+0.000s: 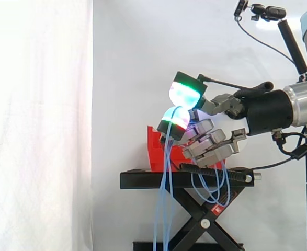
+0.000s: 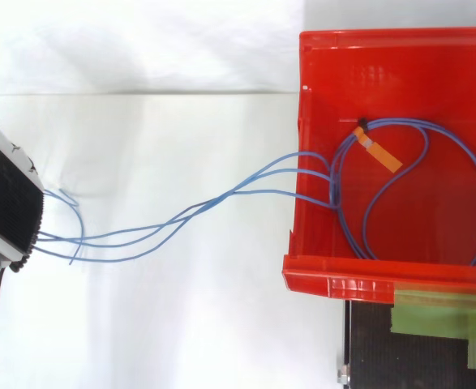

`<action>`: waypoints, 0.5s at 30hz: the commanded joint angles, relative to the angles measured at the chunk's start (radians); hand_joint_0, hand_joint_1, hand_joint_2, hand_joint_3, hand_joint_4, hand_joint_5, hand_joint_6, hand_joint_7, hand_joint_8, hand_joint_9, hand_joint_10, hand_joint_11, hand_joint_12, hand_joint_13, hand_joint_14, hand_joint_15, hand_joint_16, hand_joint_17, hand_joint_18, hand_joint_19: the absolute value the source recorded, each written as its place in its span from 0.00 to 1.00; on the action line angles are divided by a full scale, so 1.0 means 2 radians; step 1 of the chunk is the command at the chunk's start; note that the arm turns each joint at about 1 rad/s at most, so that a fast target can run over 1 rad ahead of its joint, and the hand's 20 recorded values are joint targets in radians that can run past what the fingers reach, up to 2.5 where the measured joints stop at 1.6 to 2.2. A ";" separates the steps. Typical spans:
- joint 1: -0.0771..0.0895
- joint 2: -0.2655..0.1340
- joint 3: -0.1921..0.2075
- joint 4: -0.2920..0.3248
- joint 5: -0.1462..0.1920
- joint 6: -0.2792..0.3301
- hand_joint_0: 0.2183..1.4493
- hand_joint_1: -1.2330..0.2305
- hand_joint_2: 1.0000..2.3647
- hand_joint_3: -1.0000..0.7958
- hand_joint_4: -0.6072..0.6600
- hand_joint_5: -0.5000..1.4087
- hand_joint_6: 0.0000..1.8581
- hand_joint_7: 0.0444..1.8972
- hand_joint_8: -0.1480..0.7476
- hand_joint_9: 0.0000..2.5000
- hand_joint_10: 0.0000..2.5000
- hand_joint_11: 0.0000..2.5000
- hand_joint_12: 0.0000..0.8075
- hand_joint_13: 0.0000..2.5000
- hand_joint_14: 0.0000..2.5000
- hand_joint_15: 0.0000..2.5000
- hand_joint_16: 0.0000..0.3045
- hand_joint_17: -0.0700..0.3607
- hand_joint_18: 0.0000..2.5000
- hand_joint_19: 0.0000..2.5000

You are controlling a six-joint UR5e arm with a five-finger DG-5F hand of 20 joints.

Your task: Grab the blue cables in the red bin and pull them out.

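Blue cables (image 2: 221, 198) run from a loose coil inside the red bin (image 2: 335, 285), over its left wall, to my hand (image 2: 9, 203) at the left edge of the top view. An orange tag (image 2: 380, 151) is tied to the coil. In the side view my hand (image 1: 216, 144) hovers in front of the red bin (image 1: 156, 152), fingers curled round the cables. From the glowing fingertips (image 1: 175, 119) strands of blue cable (image 1: 166, 209) hang down past the stand, and more loops droop under the palm.
The bin sits on a black scissor stand (image 1: 143, 180) before the white curtain. Green tape (image 2: 440, 312) is stuck on the stand beside the bin's front rim. A camera on a black arm (image 1: 268, 11) hangs at the upper right.
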 commanded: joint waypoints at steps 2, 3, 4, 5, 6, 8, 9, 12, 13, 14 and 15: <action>0.000 0.000 0.000 0.000 0.000 0.000 0.65 0.11 0.01 0.34 0.29 0.53 0.79 0.23 0.41 0.28 1.00 0.45 0.38 0.36 1.00 0.46 0.12 0.36 0.55 0.73; 0.000 0.000 -0.001 0.000 0.000 0.000 0.65 0.11 0.01 0.34 0.30 0.53 0.79 0.23 0.41 0.28 1.00 0.45 0.38 0.36 1.00 0.47 0.12 0.35 0.55 0.73; 0.000 0.000 -0.001 0.000 0.000 0.000 0.65 0.11 0.01 0.34 0.29 0.53 0.79 0.23 0.42 0.28 1.00 0.45 0.38 0.36 1.00 0.47 0.12 0.36 0.55 0.73; 0.000 0.000 0.000 0.000 0.000 0.000 0.65 0.11 0.01 0.34 0.29 0.53 0.79 0.23 0.41 0.28 1.00 0.45 0.38 0.36 1.00 0.47 0.12 0.35 0.55 0.73; 0.000 0.000 0.000 0.000 0.000 0.000 0.65 0.11 0.01 0.34 0.30 0.53 0.79 0.23 0.42 0.28 1.00 0.45 0.38 0.36 1.00 0.46 0.12 0.35 0.55 0.73; 0.000 0.000 -0.001 0.000 0.000 0.000 0.65 0.11 0.01 0.34 0.30 0.53 0.79 0.23 0.42 0.29 1.00 0.45 0.38 0.36 1.00 0.46 0.12 0.36 0.55 0.73; 0.000 0.000 -0.001 0.000 0.000 0.000 0.65 0.11 0.01 0.34 0.29 0.53 0.79 0.23 0.42 0.29 1.00 0.45 0.38 0.36 1.00 0.46 0.12 0.35 0.55 0.73; 0.000 0.000 0.000 0.000 0.000 0.000 0.65 0.11 0.01 0.34 0.29 0.53 0.79 0.23 0.41 0.28 1.00 0.45 0.39 0.36 1.00 0.47 0.12 0.36 0.55 0.73; 0.000 0.000 0.000 0.000 0.000 0.000 0.65 0.11 0.01 0.34 0.29 0.53 0.79 0.23 0.42 0.29 1.00 0.45 0.38 0.36 1.00 0.46 0.12 0.36 0.55 0.73; 0.000 0.000 0.000 0.000 0.000 0.000 0.65 0.11 0.01 0.34 0.29 0.53 0.79 0.23 0.41 0.29 1.00 0.45 0.38 0.36 1.00 0.46 0.12 0.36 0.55 0.73; 0.000 0.000 0.000 0.000 0.000 0.000 0.65 0.11 0.01 0.34 0.29 0.53 0.79 0.23 0.42 0.29 1.00 0.45 0.38 0.36 1.00 0.46 0.12 0.35 0.55 0.73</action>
